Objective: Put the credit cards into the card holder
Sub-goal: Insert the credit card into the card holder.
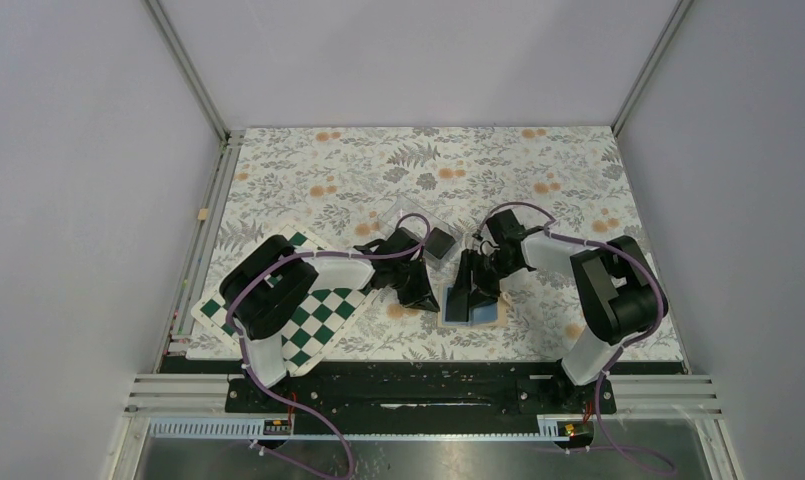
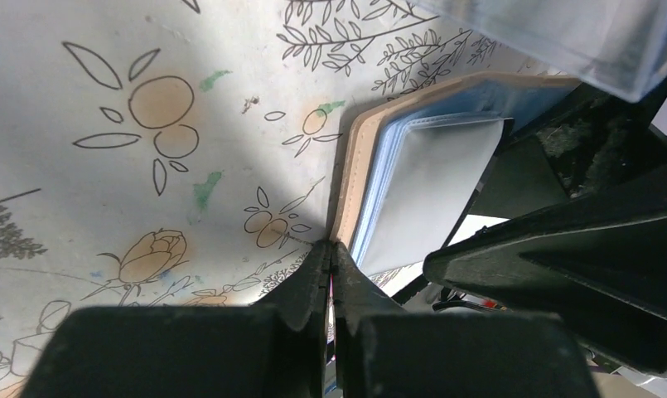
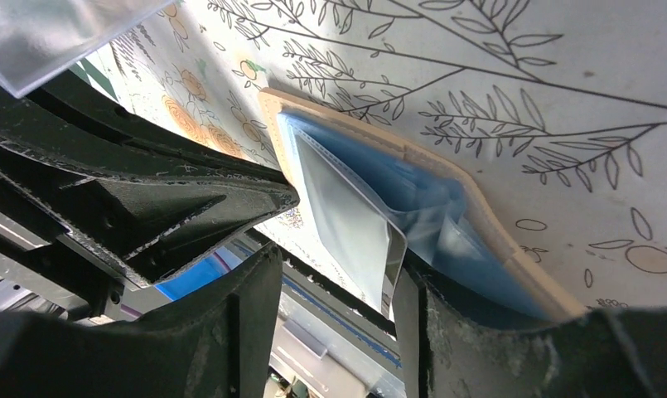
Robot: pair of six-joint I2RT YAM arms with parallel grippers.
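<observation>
Looking down from above the rig, I see the card holder point(image 1: 486, 314) lying open, blue lining up, near the middle of the tabletop's near edge. The left gripper point(image 2: 331, 253) is squeezed fully closed on nothing I can make out, tips at the tan rim. The right gripper point(image 3: 336, 282) stands apart around a clear sleeve point(image 3: 346, 220) without pinching it. One dark card point(image 1: 440, 243) waits in the clear box point(image 1: 410, 218) behind. I'd pin the rim firmly and lift the sleeve's lip gently.
</observation>
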